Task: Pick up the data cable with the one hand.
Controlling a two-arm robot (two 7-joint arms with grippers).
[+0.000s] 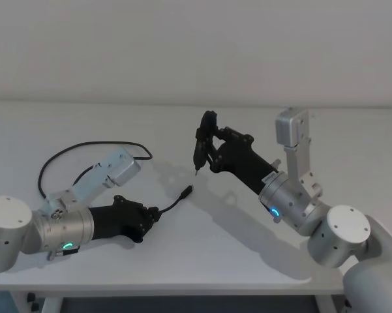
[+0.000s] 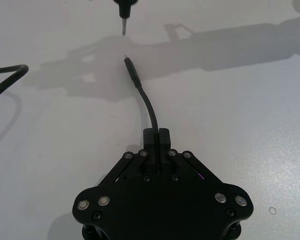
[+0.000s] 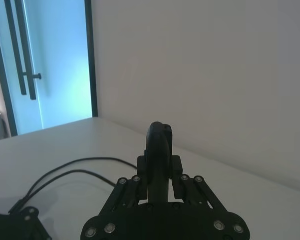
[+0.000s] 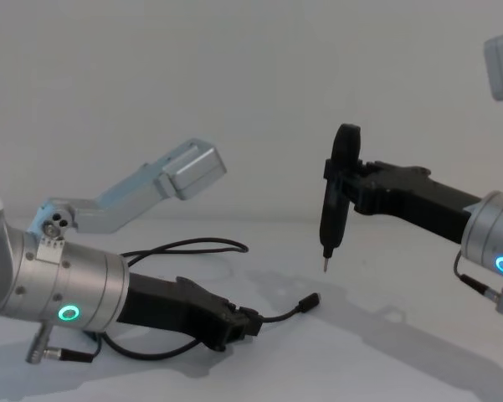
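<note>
Left gripper (image 1: 155, 212) pinching the long thin black data cable (image 1: 174, 201), lower left of the head view.
Its fingers (image 2: 150, 136) are pressed together on the cord just behind one small black plug (image 1: 189, 190) (which juts out toward frame centre); the slack loops back across the white table (image 1: 202, 261). Beyond, at centre, the right gripper (image 1: 205, 142) clamps an upright black pen-shaped tool (image 4: 329, 213), tip down.
</note>
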